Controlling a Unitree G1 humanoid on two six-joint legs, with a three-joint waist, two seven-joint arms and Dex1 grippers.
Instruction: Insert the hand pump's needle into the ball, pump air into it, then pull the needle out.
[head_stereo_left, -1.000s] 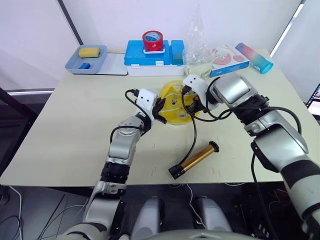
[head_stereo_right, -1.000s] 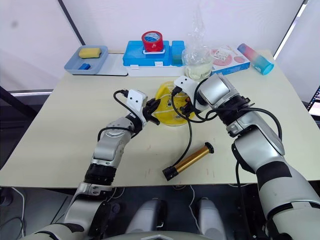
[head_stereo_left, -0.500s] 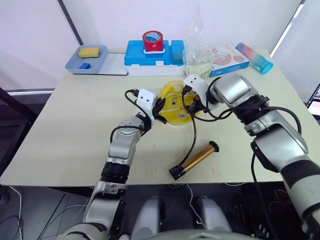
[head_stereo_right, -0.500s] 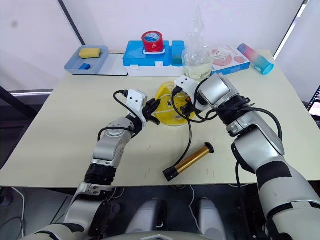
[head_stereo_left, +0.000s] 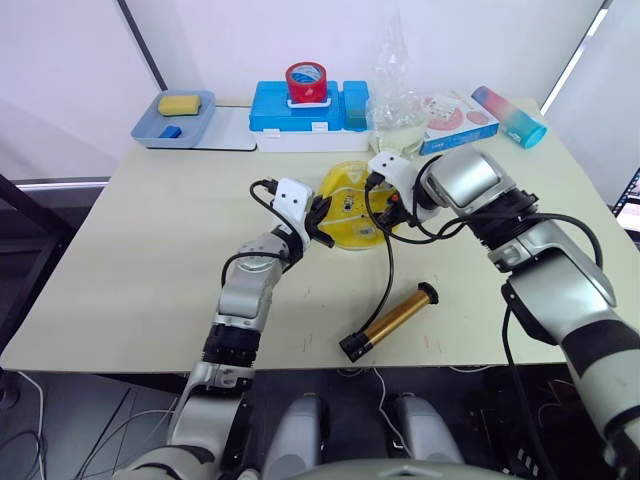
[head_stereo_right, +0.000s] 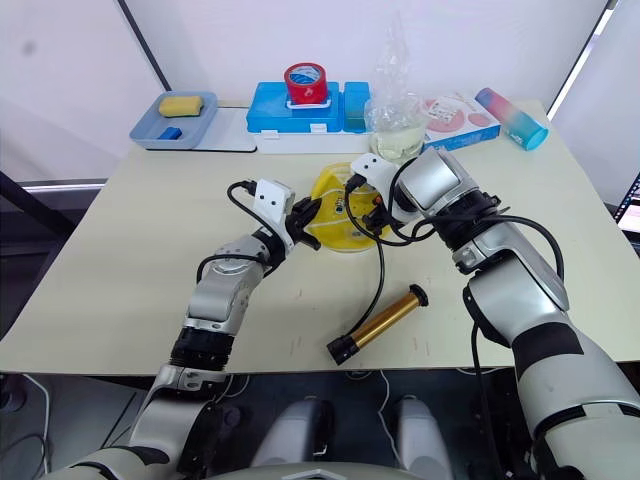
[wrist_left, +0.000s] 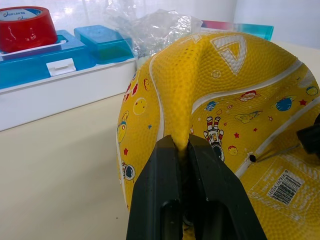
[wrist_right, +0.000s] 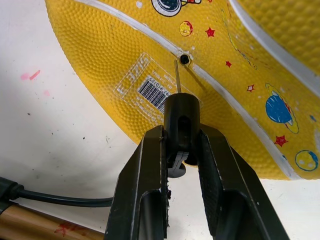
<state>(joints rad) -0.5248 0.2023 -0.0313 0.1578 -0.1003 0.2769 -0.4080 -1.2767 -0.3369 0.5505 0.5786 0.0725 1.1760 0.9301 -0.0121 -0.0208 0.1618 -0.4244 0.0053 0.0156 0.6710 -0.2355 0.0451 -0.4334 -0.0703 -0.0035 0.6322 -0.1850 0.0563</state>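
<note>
Yellow ball (wrist_left: 220, 100) sags, pinched by left claw (wrist_left: 182, 150); right claw (wrist_right: 180, 145) grips needle (wrist_right: 177, 75), not inserted; pumping remains.

One ball (head_stereo_left: 352, 205), one hand pump (head_stereo_left: 389, 320), one red tape roll (head_stereo_left: 305, 81), two blue boxes (head_stereo_left: 300, 108), one blue tray (head_stereo_left: 171, 119), one plastic bag (head_stereo_left: 396, 105).

The ball (head_stereo_left: 350, 206), yellow and saggy, lay collapsed mid-worktop. The needle (wrist_right: 177, 76) pointed at its black valve hole, tip just short. The hand pump (head_stereo_left: 388, 320) lay flat nearer the front edge, hose curving up.
</note>
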